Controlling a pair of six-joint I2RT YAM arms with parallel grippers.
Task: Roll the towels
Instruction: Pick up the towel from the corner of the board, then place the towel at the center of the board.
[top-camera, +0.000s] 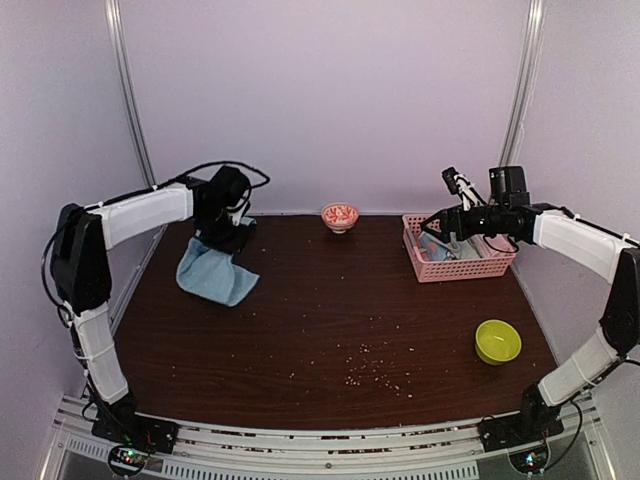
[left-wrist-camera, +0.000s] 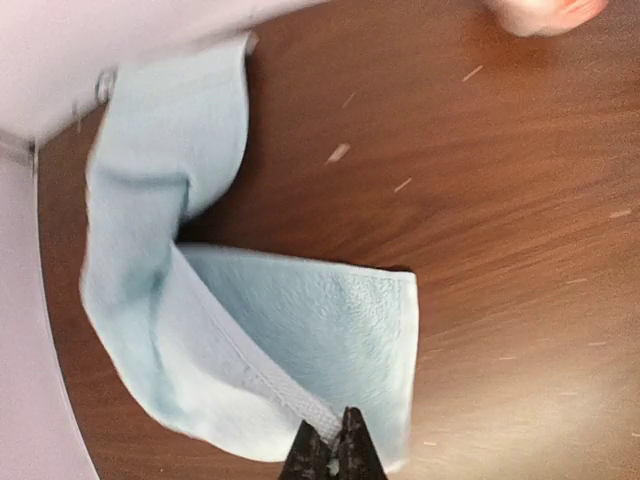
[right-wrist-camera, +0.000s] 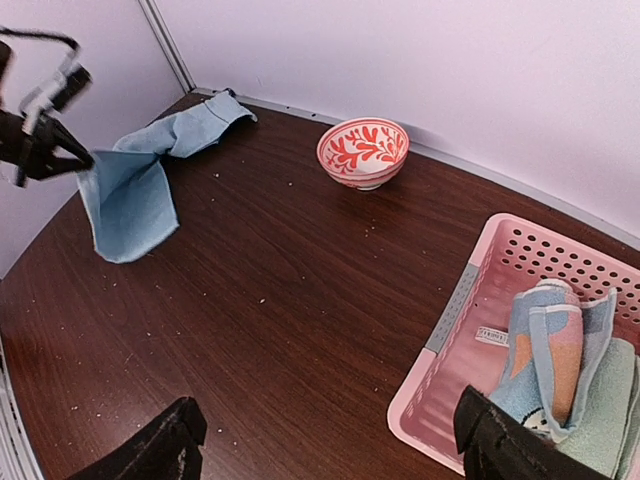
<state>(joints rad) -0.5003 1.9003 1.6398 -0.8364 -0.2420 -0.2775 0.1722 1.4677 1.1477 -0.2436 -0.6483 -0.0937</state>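
I see a plain light-blue towel (top-camera: 215, 278) left of the red-on-white patterned bowl (top-camera: 339, 216), right of it a pink lattice basket (top-camera: 462, 268), inside a blue-and-peach towel (right-wrist-camera: 555, 350), also right a lime-green bowl (top-camera: 497, 341), dark brown wood-grain counter (top-camera: 330, 320) flecked pale.

Dark wood table (top-camera: 330, 310) in a pale lilac booth.
Plain walls (top-camera: 330, 100) fill the upper frame — a metal strip (top-camera: 131, 90) runs up each rear corner, upper left and upper right. Soft, even light; a slotted white rail (top-camera: 330, 447) edges the bottom.
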